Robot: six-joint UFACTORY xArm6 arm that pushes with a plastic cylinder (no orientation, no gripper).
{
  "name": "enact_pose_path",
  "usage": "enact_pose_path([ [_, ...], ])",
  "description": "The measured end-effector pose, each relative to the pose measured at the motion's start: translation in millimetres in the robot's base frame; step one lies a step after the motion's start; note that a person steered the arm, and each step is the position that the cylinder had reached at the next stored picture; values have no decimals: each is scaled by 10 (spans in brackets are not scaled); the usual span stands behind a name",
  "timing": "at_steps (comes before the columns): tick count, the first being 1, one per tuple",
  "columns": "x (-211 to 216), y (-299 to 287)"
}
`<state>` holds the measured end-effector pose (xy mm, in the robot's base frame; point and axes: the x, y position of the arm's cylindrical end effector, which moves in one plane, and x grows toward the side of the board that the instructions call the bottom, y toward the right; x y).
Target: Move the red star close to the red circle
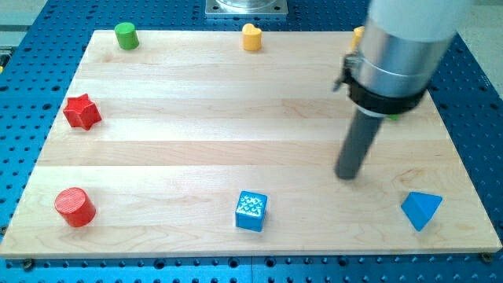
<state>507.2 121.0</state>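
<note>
We see the red star [82,112] at the view's left edge of the table [196,134], well above the red circle [75,207], which sits near the bottom-left corner; the two are apart. Our arm carries no gripper, only a rod; my tip [348,174] rests on the table's right half, far from both red blocks, between the blue cube [251,211] and the blue triangle [420,211] but higher. A green cylinder [126,35] and yellow heart [251,37] line the top.

Green cylinder [126,35], yellow heart [251,37], blue cube [251,211] (speckled top), blue triangle [421,210], wooden board [204,134]
</note>
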Motion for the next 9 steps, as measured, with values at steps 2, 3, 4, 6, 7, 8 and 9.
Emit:
enact_pose_path([
  [2, -509, -728],
  [3, -1187, -1071],
  [4, -1538, -1934],
  [6, -1542, -3516],
  [7, -1289, -3932],
  [8, -796, -3564],
  [9, -307, -3486],
])
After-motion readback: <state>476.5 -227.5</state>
